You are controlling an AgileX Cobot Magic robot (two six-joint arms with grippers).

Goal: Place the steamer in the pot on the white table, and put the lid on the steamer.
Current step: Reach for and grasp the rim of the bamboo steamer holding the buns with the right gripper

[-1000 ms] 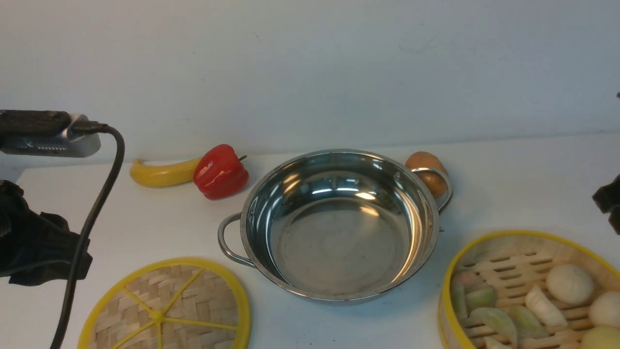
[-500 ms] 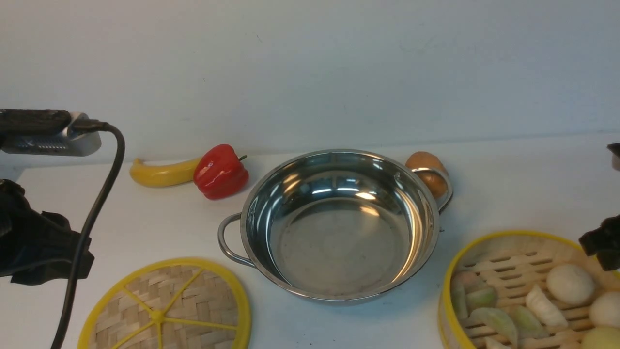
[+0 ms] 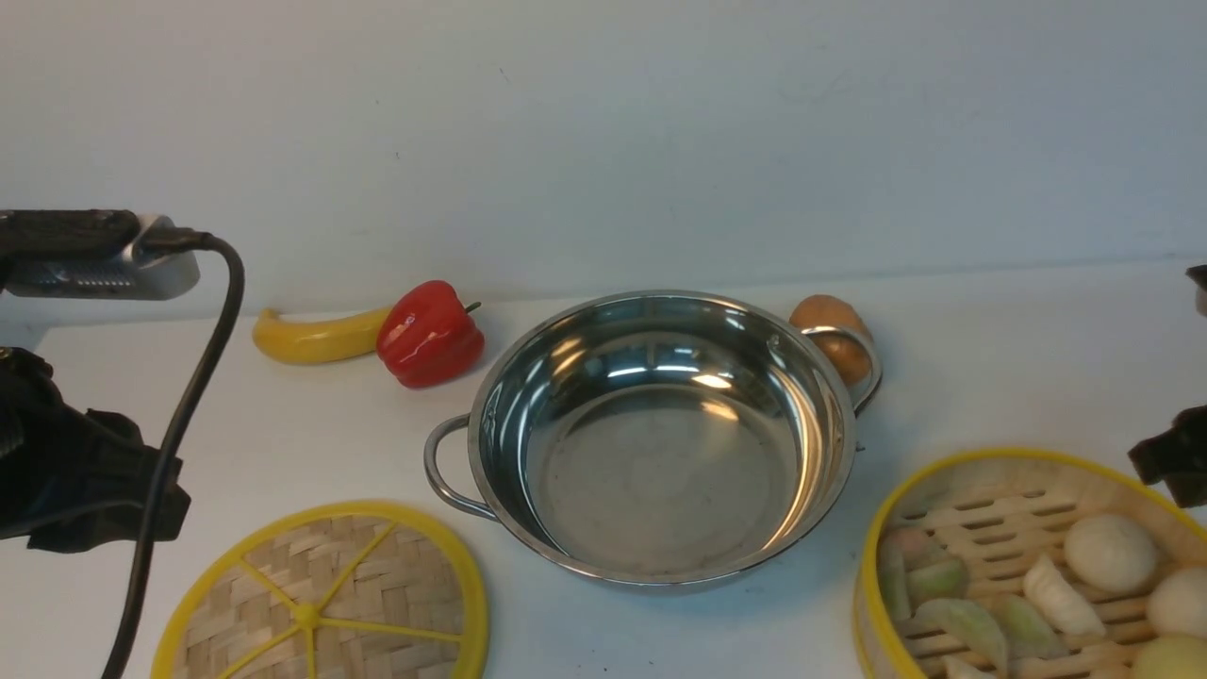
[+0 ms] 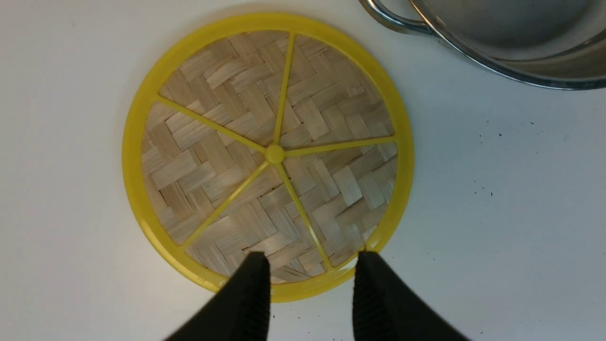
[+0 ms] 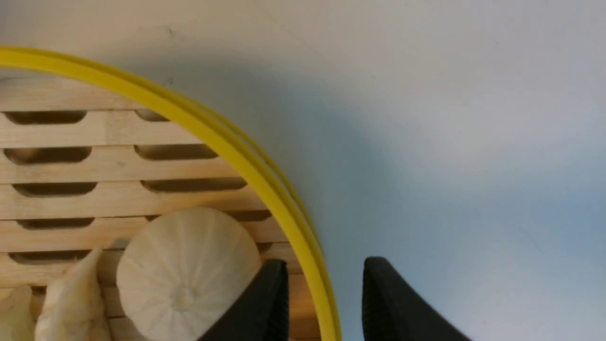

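Nearest us on the white bench [image 3: 283,443], a flat woven-bamboo lid with yellow rim and spokes [image 3: 321,604] lies at seven o'clock from the shiny steel pot [image 3: 660,453]; our left jaws hang parted above the lid's rim, gripping nothing. At the pot's four o'clock sits the round slatted bamboo steamer with yellow rim [image 3: 1000,476], holding pale buns [image 3: 1108,552]; our right jaws stand released astride that rim, one inside, one outside. The pot stands mid-bench, apart from both. Beyond, a red bell pepper [image 3: 429,332] and yellow banana [image 3: 311,339] lie at ten o'clock, a brown onion [image 3: 830,330] at one.
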